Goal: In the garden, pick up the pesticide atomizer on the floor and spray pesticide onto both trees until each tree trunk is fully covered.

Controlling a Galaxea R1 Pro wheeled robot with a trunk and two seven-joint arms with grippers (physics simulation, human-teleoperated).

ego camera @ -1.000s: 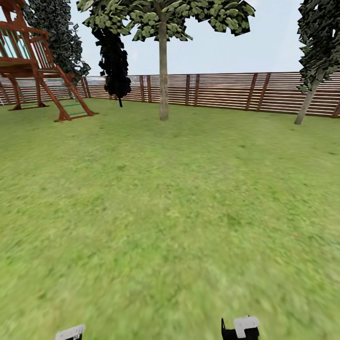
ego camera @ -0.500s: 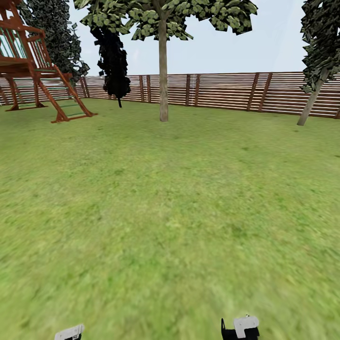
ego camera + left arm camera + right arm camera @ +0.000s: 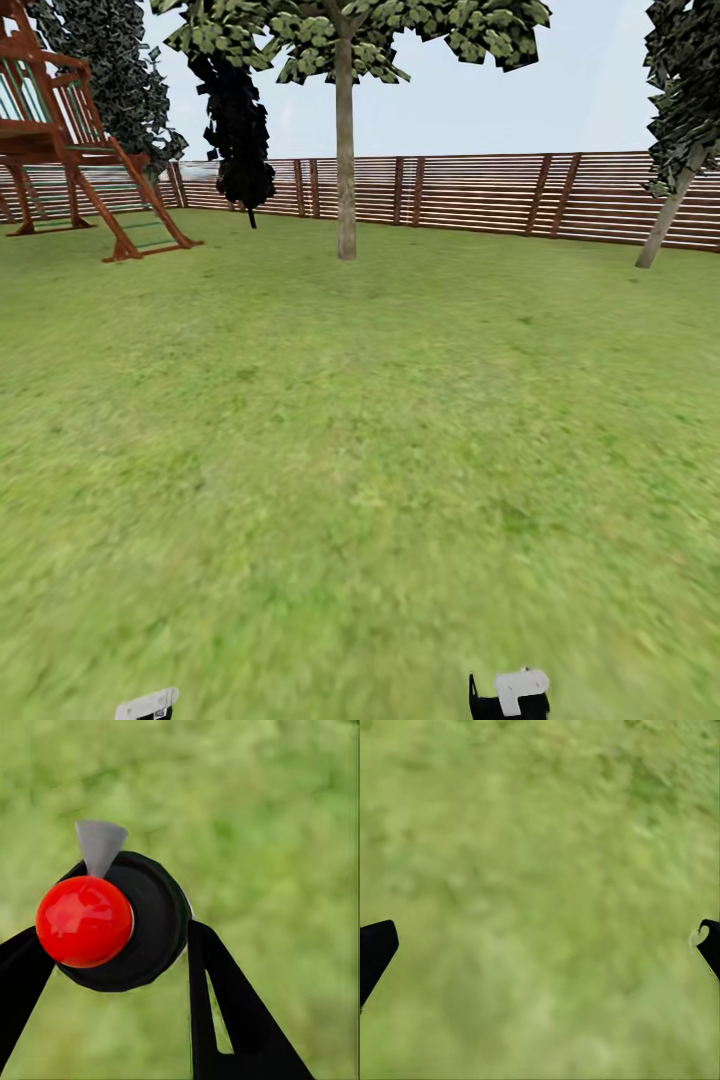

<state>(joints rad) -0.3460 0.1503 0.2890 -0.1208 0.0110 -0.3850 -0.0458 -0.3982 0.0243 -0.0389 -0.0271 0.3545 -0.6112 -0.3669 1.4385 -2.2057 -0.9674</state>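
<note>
Here, left end effector (image 3: 112,945) clamped on red-capped atomizer (image 3: 84,921), right end effector (image 3: 540,945) apart, grass (image 3: 360,450).

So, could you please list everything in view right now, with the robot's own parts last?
lawn: one, green, the whole ground.
fence: one, brown slats, along the lawn's far edge.
thick-trunked trees: two, grey-brown trunks and green canopies; one far centre, one leaning at far right.
dark trees: two, near-black, far left.
climbing frame: one, red-brown wood, far left.
pesticide atomizer: one, black with a red cap, between the left claw's fingers.
left claw: one, black, closed on the atomizer.
right claw: one, black, open over grass.
</note>
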